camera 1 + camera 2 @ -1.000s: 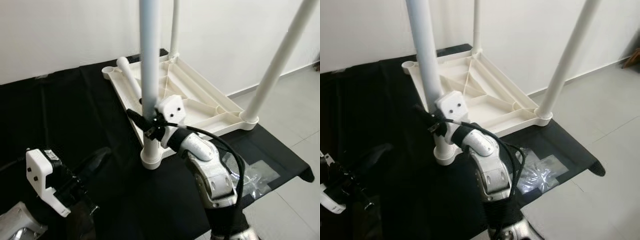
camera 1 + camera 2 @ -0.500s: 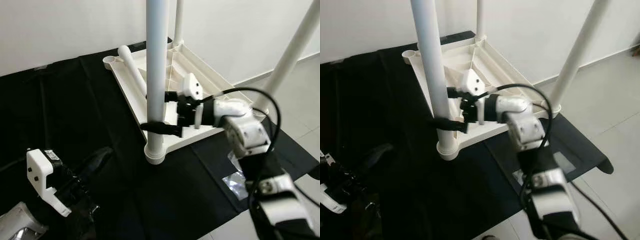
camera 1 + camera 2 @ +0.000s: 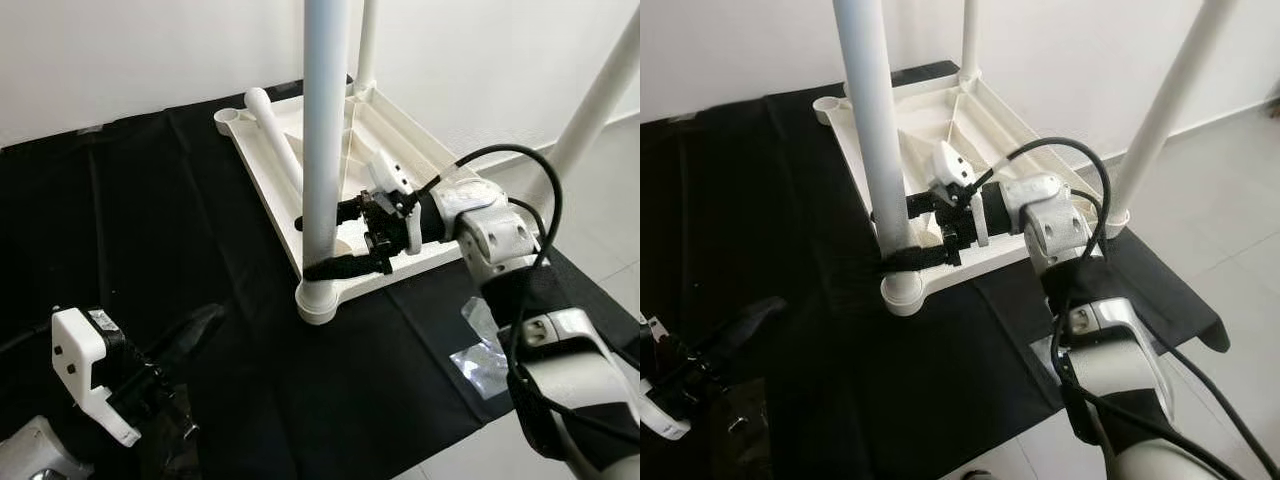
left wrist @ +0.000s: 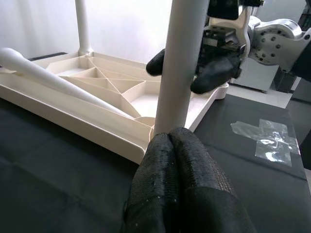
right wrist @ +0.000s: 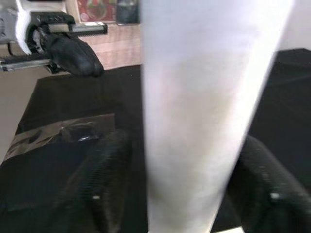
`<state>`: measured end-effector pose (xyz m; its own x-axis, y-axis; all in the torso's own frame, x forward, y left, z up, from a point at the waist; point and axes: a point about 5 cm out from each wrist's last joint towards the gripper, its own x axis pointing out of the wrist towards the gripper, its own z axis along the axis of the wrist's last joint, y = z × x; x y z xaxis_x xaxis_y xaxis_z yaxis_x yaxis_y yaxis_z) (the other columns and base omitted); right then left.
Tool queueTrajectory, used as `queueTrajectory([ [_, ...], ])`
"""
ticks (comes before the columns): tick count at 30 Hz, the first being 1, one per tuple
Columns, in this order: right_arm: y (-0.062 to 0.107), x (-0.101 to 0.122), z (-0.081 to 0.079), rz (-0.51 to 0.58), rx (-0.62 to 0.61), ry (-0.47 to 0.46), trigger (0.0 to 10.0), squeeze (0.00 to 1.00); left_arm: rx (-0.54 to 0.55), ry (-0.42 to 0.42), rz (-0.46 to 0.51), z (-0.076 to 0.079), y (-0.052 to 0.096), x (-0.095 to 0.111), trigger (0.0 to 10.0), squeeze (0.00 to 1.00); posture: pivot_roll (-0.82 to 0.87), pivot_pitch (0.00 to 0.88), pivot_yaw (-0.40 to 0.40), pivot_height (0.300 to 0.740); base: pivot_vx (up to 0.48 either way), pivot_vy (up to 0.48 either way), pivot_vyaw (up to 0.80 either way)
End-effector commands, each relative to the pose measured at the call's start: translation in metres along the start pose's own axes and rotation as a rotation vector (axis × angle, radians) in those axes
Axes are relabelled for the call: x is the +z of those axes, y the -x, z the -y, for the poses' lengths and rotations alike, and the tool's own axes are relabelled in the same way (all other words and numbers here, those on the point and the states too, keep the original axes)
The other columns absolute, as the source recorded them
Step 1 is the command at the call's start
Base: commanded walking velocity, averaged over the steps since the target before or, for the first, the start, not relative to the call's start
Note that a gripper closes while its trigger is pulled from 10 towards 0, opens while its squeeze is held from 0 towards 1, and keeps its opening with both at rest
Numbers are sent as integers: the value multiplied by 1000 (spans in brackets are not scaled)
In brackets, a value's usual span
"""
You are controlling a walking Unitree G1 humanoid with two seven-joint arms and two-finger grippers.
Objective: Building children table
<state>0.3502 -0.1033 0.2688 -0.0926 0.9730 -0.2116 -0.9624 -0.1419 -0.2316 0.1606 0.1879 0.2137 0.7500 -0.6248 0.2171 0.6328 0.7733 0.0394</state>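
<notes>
Upright white leg (image 3: 325, 150) between right pincer's (image 3: 325, 247) spread fingers.

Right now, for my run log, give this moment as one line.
right tool: open around near leg | left tool: shut, low | loose leg: in tabletop

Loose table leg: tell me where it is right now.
The loose leg lies slanted inside the upturned tabletop on the black cloth, along its left edge, just left of the upright leg that the right gripper straddles.

Silver jointed right arm (image 3: 500, 235) looped with black cable; white camera housings (image 3: 80, 385) mounted above long black fingers (image 4: 180, 189).
</notes>
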Motion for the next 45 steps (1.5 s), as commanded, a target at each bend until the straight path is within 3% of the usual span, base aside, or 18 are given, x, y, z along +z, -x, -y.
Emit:
queueTrajectory([
  [1, -8, 6, -2, 23, 81, 46, 0, 0, -5, -9, -6, 2, 2, 3, 10000, 0, 40, 203, -16, 740, 0, 0, 0],
  [13, -3, -4, -10, 70, 32, 49, 0, 0, -8, -2, 2, 3, -1, 2, 10000, 0, 3, 205, -15, 740, 0, 0, 0],
  [19, -13, -26, -14, 106, -392, -40, 0, 0, -16, 4, 7, 2, -4, 1, 10000, 0, -14, 206, -15, 740, 0, 0, 0],
  [20, -22, -36, -12, 86, -738, -46, 0, 0, -19, 6, 6, 2, -4, 1, 10000, 0, -25, 208, -9, 740, 0, 0, 0],
  [22, -22, -36, -12, 86, -738, -46, 0, 0, -19, 6, 6, 2, -4, 1, 10000, 0, -25, 208, -9, 740, 0, 0, 0],
  [23, -22, -42, -13, 72, -995, -45, 0, 0, -21, 7, 6, 2, -4, 0, 10000, 0, -25, 208, -9, 740, 0, 0, 0],
  [24, -37, -53, -35, 50, -1077, -70, 0, 0, -26, 8, 6, 2, -5, 0, 10000, 0, -23, 209, -3, 740, 0, 0, 0],
  [25, -37, -53, -35, 50, -1077, -70, 0, 0, -26, 8, 6, 2, -5, 0, 10000, 0, -23, 209, -3, 740, 0, 0, 0],
  [26, -51, -59, -52, 42, -1076, -119, 0, 0, -31, 10, 9, 1, -6, 0, 10000, 0, -35, 203, 6, 740, 0, 0, 0],
  [28, -60, -60, -60, 49, -1022, -141, 0, 0, -35, 11, 11, 0, -7, -1, 10000, 0, -40, 196, 7, 740, 0, 0, 0],
  [31, -66, -58, -61, 60, -973, -154, 0, 0, -40, 11, 14, 0, -9, -1, 10000, 0, -40, 189, 4, 740, 0, 0, 0],
  [32, -68, -55, -57, 73, -941, -156, 10000, 0, -45, 11, 17, -1, -10, -1, 10000, 0, -40, 185, 2, 740, 0, 0, 0],
  [35, -68, -50, -52, 90, -923, -149, 10000, 0, -47, 11, 19, 0, -11, -2, 10000, 0, -39, 183, 2, 740, 0, 0, 0],
  [36, -71, -41, -47, 130, -864, -157, 10000, 114, -48, 12, 20, 0, -12, -2, 10000, 0, -33, 180, 1, 740, 0, 0, 0],
  [39, -72, -35, -45, 157, -825, -162, 10000, 114, -49, 12, 20, 0, -12, -2, 10000, 0, -33, 180, 1, 740, 0, 0, 0],
  [40, -73, -29, -43, 187, -760, -176, 10000, 1000, -48, 10, 20, 0, -12, -2, 10000, 0, -32, 178, 2, 740, 0, 0, 0],
  [42, -72, -16, -43, 218, -580, -159, 10000, 1000, -46, 5, 22, 0, -12, -1, 10000, 0, -24, 179, -2, 740, 0, 0, 0],
  [45, -70, -13, -42, 222, -536, -146, 10000, 1000, -46, 4, 23, 0, -13, -1, 10000, 0, -24, 179, -2, 740, 0, 0, 0],
])
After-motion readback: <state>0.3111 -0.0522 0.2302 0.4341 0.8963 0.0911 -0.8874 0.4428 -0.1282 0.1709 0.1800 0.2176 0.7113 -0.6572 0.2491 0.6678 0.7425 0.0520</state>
